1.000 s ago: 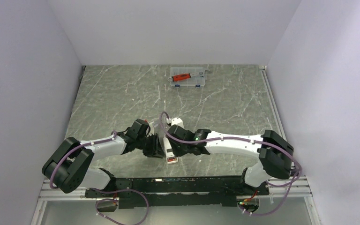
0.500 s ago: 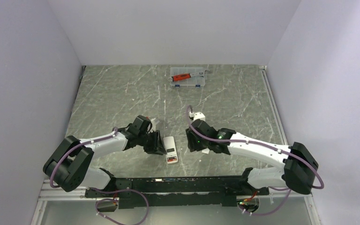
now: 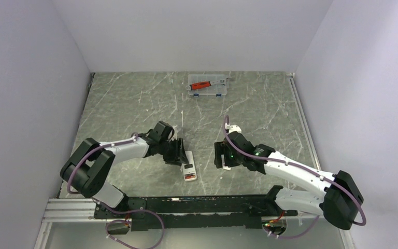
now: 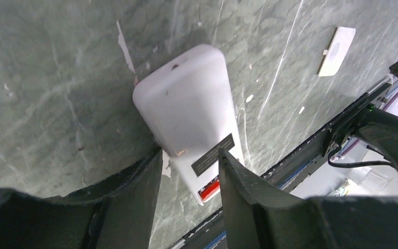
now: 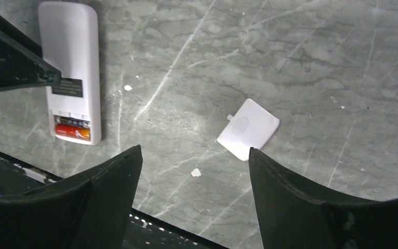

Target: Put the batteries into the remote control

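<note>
The remote control [image 3: 188, 167] lies back side up near the table's front edge. It also shows in the left wrist view [image 4: 186, 109] and the right wrist view [image 5: 70, 52]. Two batteries [image 5: 72, 132] with red-orange ends sit in its recess, and show as a red glint in the left wrist view [image 4: 211, 190]. My left gripper [image 3: 178, 154] is open, with its fingertips [image 4: 155, 158] over and beside the remote's middle, one touching its edge. My right gripper [image 3: 219, 155] is open and empty, apart from the remote to its left.
A small white square plastic piece [image 5: 249, 128] lies on the table just ahead of my right gripper, and shows in the left wrist view [image 4: 336, 51]. A clear plastic case with a red-handled tool [image 3: 207, 85] stands at the back. The black base rail [image 3: 197, 202] runs along the near edge.
My right gripper has drawn away from the remote to the right. My left gripper has shifted slightly toward the back of the table, staying at the remote. The remote has barely moved.
</note>
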Motion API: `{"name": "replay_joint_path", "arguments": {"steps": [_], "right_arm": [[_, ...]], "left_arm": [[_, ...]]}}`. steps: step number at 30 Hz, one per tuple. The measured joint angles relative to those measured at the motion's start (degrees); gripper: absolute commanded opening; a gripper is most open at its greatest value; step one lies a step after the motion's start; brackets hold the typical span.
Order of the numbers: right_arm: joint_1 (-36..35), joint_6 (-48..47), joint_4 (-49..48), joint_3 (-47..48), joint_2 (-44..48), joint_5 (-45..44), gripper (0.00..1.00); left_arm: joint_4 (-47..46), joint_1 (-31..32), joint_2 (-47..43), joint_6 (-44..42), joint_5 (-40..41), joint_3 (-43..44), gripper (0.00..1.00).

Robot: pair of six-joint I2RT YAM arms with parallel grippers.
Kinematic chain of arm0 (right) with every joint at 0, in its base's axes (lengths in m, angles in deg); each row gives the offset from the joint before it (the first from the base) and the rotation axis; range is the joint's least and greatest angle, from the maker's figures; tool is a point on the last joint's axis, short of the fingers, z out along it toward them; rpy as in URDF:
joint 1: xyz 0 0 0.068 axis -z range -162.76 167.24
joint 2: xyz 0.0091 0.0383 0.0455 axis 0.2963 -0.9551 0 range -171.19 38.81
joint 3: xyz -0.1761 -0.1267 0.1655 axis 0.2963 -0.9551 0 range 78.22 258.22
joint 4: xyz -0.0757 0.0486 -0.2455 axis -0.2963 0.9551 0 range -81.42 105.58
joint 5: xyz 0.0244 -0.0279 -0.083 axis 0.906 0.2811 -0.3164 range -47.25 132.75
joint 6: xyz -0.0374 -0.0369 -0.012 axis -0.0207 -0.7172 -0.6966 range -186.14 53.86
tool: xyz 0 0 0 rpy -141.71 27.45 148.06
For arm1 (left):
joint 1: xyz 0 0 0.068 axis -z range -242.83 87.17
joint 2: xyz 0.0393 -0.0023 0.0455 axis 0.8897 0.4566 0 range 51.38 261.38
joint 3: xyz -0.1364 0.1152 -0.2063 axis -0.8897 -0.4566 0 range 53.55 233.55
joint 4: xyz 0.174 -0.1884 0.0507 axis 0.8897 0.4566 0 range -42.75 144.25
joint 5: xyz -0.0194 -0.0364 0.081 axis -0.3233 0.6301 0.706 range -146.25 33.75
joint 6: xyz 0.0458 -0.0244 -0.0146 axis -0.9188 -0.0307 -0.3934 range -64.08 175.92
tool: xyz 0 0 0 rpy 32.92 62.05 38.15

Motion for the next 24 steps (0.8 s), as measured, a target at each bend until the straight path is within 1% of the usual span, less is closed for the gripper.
{"name": "replay_joint_path", "arguments": {"steps": [3,11,18,24], "right_arm": [[1.2,0.1,0.1,-1.1,0.4,1.0,0.82],[5.9,-0.3,-1.4,-2.9,-0.5,4.0,0.83],[9.4,-2.6,-4.5,-2.9,-3.8,6.3,0.84],[12.7,-4.7,-7.7,-2.9,-7.8,10.2,0.84]], "left_arm": [[0.0,0.0,1.7,-0.2,-0.1,1.5,0.51],[-1.5,0.0,6.9,-1.6,-1.9,6.0,0.51],[-2.6,0.0,10.5,-2.3,-3.7,9.3,0.51],[-1.9,0.0,11.2,-3.3,-3.9,10.6,0.51]]}}
